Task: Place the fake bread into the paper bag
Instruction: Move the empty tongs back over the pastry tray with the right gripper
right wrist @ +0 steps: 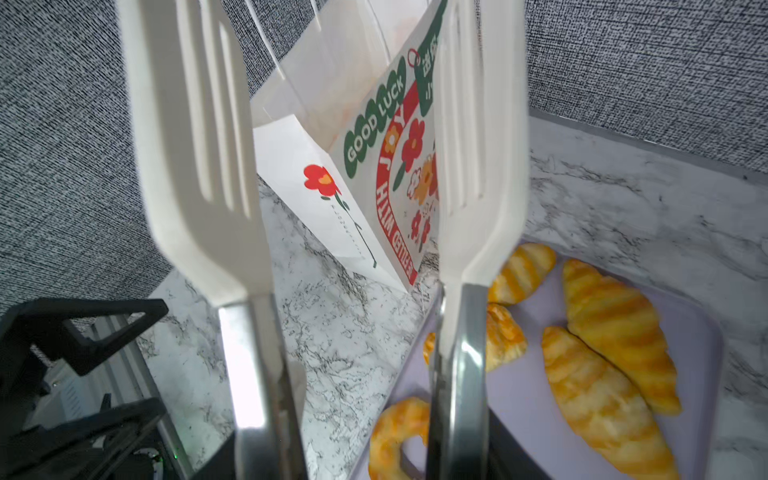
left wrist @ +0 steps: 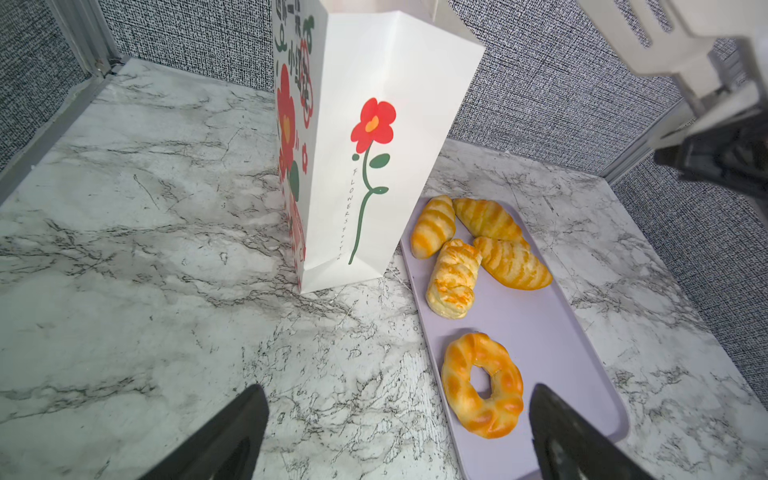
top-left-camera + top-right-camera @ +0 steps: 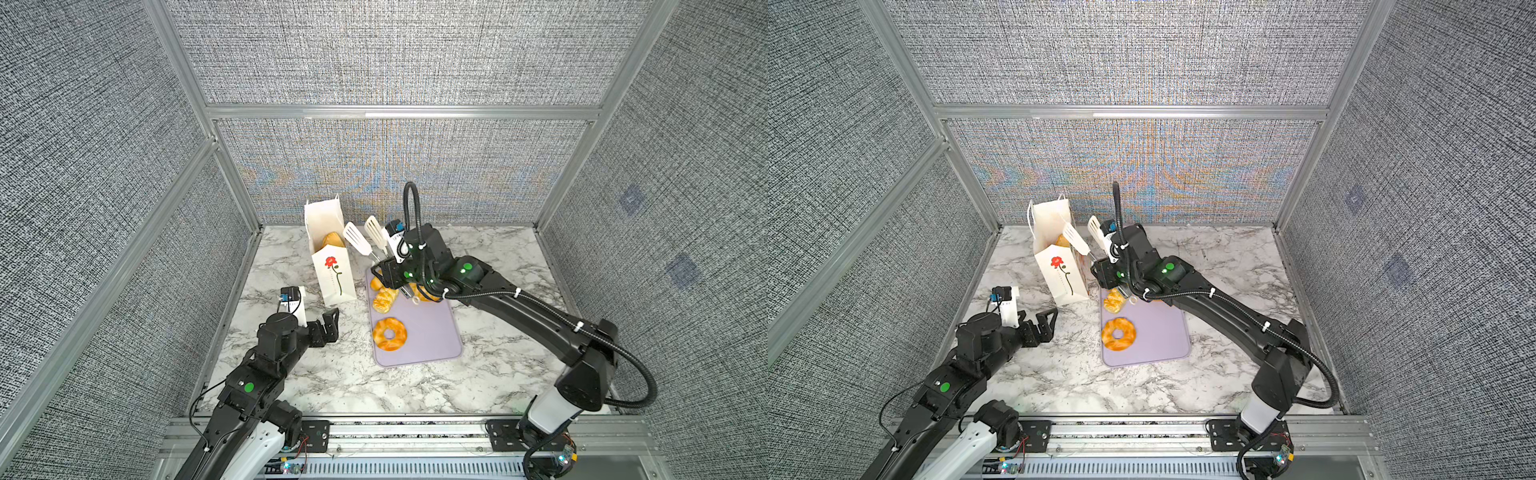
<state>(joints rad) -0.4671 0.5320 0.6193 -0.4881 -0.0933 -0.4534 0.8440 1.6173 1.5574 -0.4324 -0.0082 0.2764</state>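
**Paper bag** (image 3: 334,274): stood on the marble worktop (image 3: 332,382) with its mouth open upward, just beside the far left corner of the tray. One golden piece (image 3: 332,240) is seen inside, near the mouth.

**Tray** (image 3: 428,328): lilac, laid flat to the right of the bag. Five pieces of fake bread (image 2: 513,264) are counted on it in the left wrist view.
- Three croissants (image 2: 486,220) are grouped at the far end.
- A braided roll (image 2: 453,278) lies beside them.
- A ring doughnut (image 2: 457,382) lies alone toward the near end.

**Right gripper** (image 3: 384,270): closed on the metal handles of the tongs (image 3: 357,240). The white slotted blades are held apart with nothing between them. They are pointed up and toward the bag, not down at the tray.

**Left gripper** (image 3: 326,326): jaws spread wide and empty. It is held low over the worktop in front of the bag, near it but not touching.

**Governing relation:** the remaining bread lies below the right gripper and behind the blade tips.
- The croissants are partly hidden under that gripper in both top views.
- The right arm is judged the nearer one, and it carries the tool.
- The tongs would have to be tipped downward before any piece could be taken.
- The croissants' long axes run obliquely across the tray, so a pinch across the short width is judged the better fit.
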